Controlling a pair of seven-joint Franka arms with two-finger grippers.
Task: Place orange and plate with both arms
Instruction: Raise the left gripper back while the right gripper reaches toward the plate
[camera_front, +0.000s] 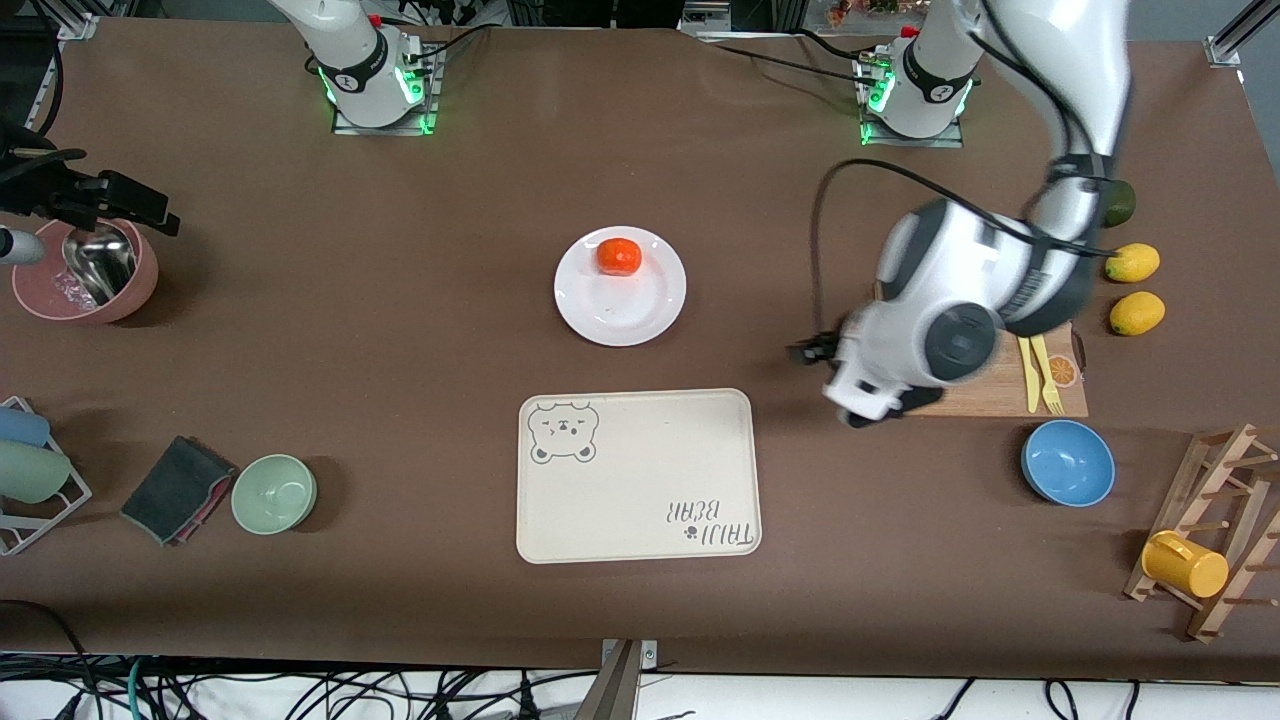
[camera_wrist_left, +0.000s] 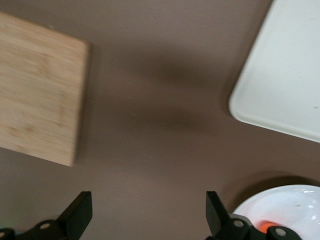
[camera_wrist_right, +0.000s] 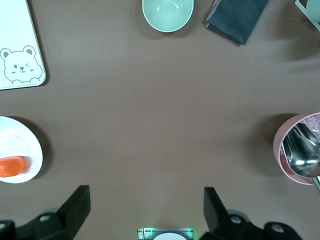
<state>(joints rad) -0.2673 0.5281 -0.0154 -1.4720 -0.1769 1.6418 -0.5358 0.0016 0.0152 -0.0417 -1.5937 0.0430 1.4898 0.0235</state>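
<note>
Small red-orange orange (camera_front: 619, 256) is seen on round white plate (camera_front: 620, 287). Left claw (camera_wrist_left: 149, 212), spread, is held over bare brown surface (camera_front: 400, 330) beside wooden board (camera_wrist_left: 37, 87); right claw (camera_wrist_right: 145, 207) likewise spread.

The orange (camera_front: 619, 256) is sitting on the white plate (camera_front: 620, 305) in the middle of the counter (camera_front: 400, 330). The left gripper (camera_front: 812, 352) is hanging over the counter beside the wooden board (camera_front: 1000, 385).
</note>
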